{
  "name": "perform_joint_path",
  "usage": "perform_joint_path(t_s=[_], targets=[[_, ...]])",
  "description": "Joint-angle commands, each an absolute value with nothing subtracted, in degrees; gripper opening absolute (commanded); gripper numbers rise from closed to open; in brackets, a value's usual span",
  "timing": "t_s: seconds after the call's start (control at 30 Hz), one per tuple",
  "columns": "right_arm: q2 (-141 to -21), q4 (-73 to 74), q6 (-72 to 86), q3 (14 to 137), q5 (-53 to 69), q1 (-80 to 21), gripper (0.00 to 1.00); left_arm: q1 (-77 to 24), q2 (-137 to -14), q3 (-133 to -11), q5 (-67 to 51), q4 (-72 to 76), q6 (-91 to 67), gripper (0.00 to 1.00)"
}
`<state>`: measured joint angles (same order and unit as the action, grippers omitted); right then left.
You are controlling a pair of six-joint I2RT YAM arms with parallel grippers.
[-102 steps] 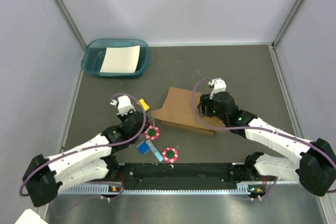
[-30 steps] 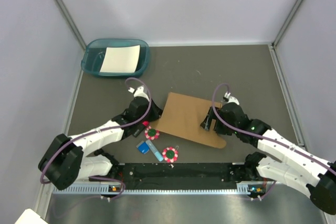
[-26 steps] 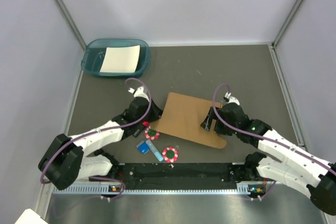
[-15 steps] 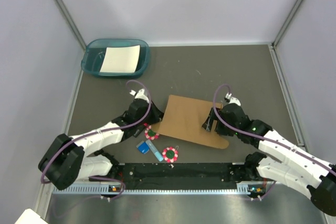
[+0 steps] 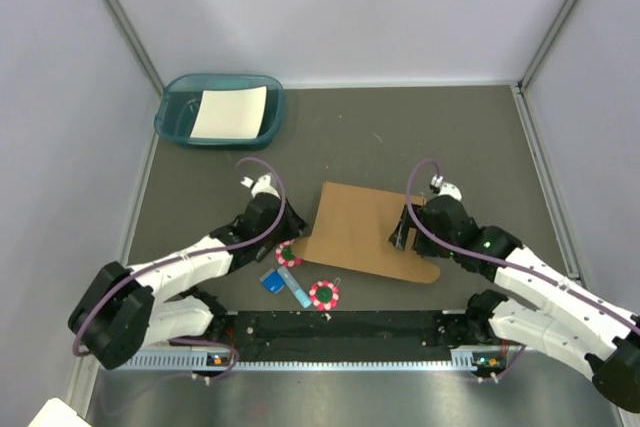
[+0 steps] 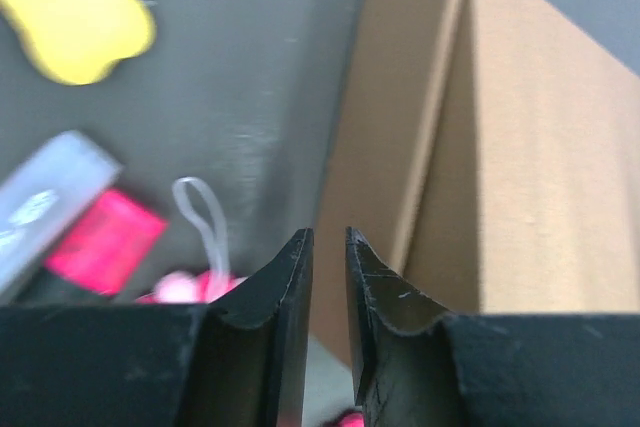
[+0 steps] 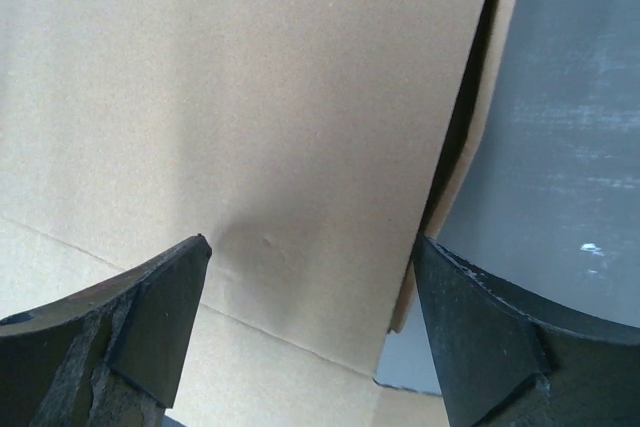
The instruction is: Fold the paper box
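Nearest, by the table's (image 5: 450, 137) near edge and left of centre: a blue square (image 5: 271, 282), a pale blue stick (image 5: 299, 292) and a red round trinket (image 5: 323, 294) with a green middle. Just beyond them, a second trinket (image 5: 289, 254) of the same kind, close to the near left corner of the paper box (image 5: 365, 232).

Next, the left gripper (image 6: 328, 237), parted by only a thin slit, with nothing in it, low over the bare table just left of the box's left edge. In the left wrist view, a pink item (image 6: 100, 252) to the left of the fingers and a blurred yellow piece (image 6: 75, 12) farther off.

Brown cardboard in the middle of the table, nearer the arms than the back wall, mostly flat, with a crease along its left side.

Over its right part, the right gripper (image 7: 310, 242), spread wide and holding nothing: left finger above the cardboard, right finger above grey table past the box's right edge. Contact with the cardboard impossible to tell.

Far left, well apart from all this: a teal tray (image 5: 175, 122) with a white paper sheet (image 5: 230, 112) inside.
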<state>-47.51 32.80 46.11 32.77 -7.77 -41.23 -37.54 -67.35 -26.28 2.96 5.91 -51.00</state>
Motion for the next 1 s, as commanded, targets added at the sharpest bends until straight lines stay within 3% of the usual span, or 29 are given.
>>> perform_joint_path(t_s=[0.0,0.23,0.33,0.37,0.43,0.47,0.5,0.7,0.97], targets=[[-45.88,40.05,42.11,41.11,-12.82,-41.92,0.85,-37.79,-61.45,-29.26,19.99,-7.45,-45.89,0.26],[-46.59,49.31,35.95,52.55,-25.21,-41.92,0.86,-37.62,-58.80,-37.87,31.80,-14.32,-39.55,0.26],[-43.61,41.43,33.93,50.37,-19.20,-41.84,0.76,-37.62,-54.85,-37.18,25.27,-4.37,-39.02,0.24],[-41.24,34.35,34.01,48.80,-17.16,-41.84,0.57,-37.53,-53.89,-34.92,23.14,-0.48,-39.55,0.24],[-39.56,28.42,35.58,43.17,-12.16,-41.84,0.31,-37.62,-52.56,-32.27,14.30,12.31,-40.78,0.21],[-39.99,25.78,36.20,41.76,-10.91,-41.84,0.08,-37.62,-52.99,-30.34,10.76,15.44,-40.96,0.18],[-40.77,25.32,36.91,39.57,-9.94,-41.75,0.00,-37.62,-54.91,-29.97,8.03,17.30,-41.65,0.17],[-43.07,22.69,41.83,29.74,-4.57,-41.75,0.00,-38.23,-66.25,-29.19,-9.04,19.24,-43.85,0.06],[-40.70,21.27,47.11,18.73,-4.39,-41.75,0.00,-40.43,-74.79,-21.10,-4.84,21.18,-46.84,0.03]])
